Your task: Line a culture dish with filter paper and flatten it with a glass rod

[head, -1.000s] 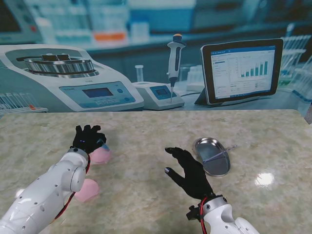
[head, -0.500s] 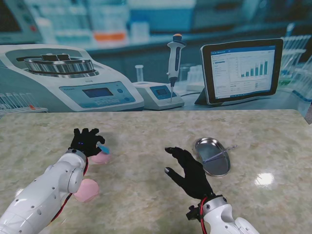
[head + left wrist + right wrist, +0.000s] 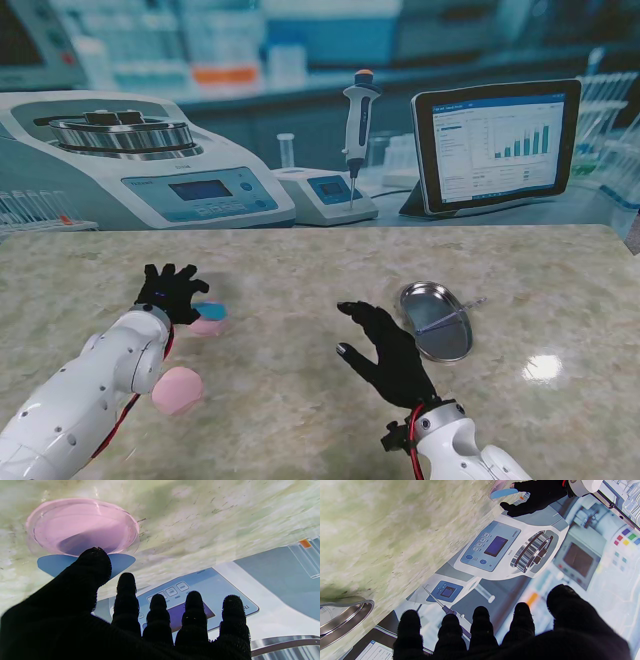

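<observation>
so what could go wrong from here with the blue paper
1. The left hand has let go of the blue paper but is still close to it, so the paper may slip or crease.
2. The paper sits at the rim of the pink dish, not inside it, so it could end up half out or nudge the dish.
3. The rod lies across the metal tray and might roll when picked up.
</observation>
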Controlling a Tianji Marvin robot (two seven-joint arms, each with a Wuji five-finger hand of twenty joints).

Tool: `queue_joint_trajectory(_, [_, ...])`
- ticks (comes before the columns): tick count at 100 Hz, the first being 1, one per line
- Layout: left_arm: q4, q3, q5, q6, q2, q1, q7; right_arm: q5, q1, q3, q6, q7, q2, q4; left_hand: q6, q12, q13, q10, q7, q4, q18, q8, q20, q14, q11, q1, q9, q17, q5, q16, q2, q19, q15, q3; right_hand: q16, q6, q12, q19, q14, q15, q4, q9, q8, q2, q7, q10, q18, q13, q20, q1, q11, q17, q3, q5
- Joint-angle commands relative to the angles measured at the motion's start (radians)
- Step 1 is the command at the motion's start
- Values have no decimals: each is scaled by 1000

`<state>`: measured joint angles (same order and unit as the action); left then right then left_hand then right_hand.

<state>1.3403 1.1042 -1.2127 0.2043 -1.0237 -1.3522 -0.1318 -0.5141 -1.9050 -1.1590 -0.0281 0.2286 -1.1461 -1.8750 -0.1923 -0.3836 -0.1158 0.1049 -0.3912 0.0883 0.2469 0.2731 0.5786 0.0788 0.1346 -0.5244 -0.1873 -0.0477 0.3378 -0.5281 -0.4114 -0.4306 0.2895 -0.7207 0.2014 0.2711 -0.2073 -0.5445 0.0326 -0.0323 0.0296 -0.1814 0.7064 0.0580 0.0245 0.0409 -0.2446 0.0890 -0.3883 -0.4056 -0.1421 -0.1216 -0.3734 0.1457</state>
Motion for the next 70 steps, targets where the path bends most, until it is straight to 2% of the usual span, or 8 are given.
queue_joint_trajectory(1, [20,8,-13,-8,7,-4,-28,3,-6,4,4,0,-5,-4,29,-7,38,12,28,32,-15,-20,-16,-17,-35,39,42,-21,-31,10,-35,53,-28,-52,-4,2,6,-1,-31,-15,15,11,15,-27,-4,25,20,-2,0,-2,-1,-7,16,-21])
queue_joint_trajectory(11, [40,19,-37,-18,11,-9,-79,2,-5,5,3,1,-5,-4,30,-19,44,13,52,44,-19,-36,-8,-22,-73,71,56,-23,-55,7,-62,87,-64,-97,-4,3,6,-1,-30,-15,15,11,15,-27,-4,24,20,-2,0,-2,-1,-7,16,-21])
queue_joint_trajectory(28, [54,29,-53,-24,14,-14,-111,1,-5,5,3,1,-5,-4,29,-23,49,14,64,53,-22,-45,-2,-25,-91,97,59,-23,-69,1,-75,113,-85,-127,-4,2,7,-1,-31,-15,15,11,15,-25,-5,24,20,-2,0,-2,-1,-8,16,-21])
queue_joint_trajectory(70, [61,34,-79,-9,15,-22,-123,-2,-5,8,3,4,-5,-4,35,-14,48,9,67,49,-26,-49,11,-25,-94,70,59,-18,-72,-8,-45,129,-88,-99,-4,1,7,0,-31,-15,16,11,16,-23,-5,24,20,-2,0,-3,0,-8,15,-20])
